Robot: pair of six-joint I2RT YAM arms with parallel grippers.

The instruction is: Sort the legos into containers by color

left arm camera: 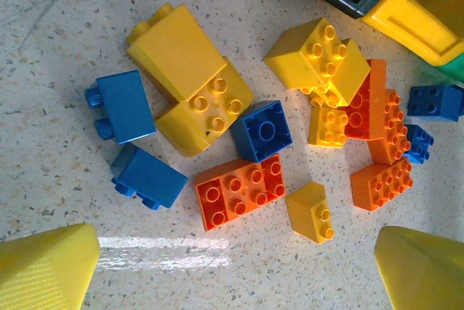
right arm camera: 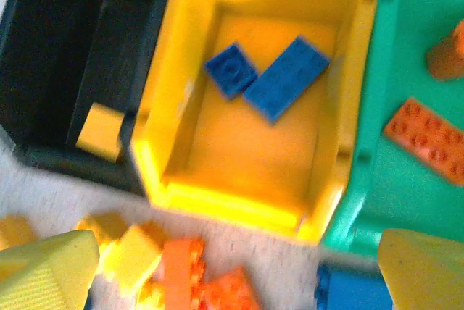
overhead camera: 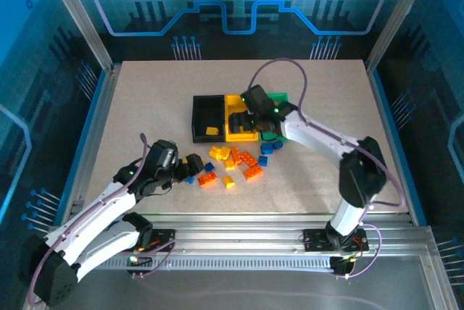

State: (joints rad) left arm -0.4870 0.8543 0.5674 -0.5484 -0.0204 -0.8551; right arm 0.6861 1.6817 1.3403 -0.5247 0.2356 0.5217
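In yellow bin (right arm camera: 239, 161), 2 blue legos (right arm camera: 286, 78), R gripper (right arm camera: 235, 274) above.

The top external camera looks down on the whole desk (overhead camera: 145, 100) from above and behind the arm bases (overhead camera: 145, 241). Each wrist camera looks down at close range: legos (left arm camera: 239, 193) lie ahead of the left hand (left arm camera: 232, 259), containers (right arm camera: 232, 205) ahead of the right hand (right arm camera: 235, 266). Both wrist views share the containers' near walls.

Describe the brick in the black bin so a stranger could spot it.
At the centre of the table sit three joined bins. The black bin is the left one, and near its front wall lies a yellow brick. The neighbouring yellow bin holds blue bricks.
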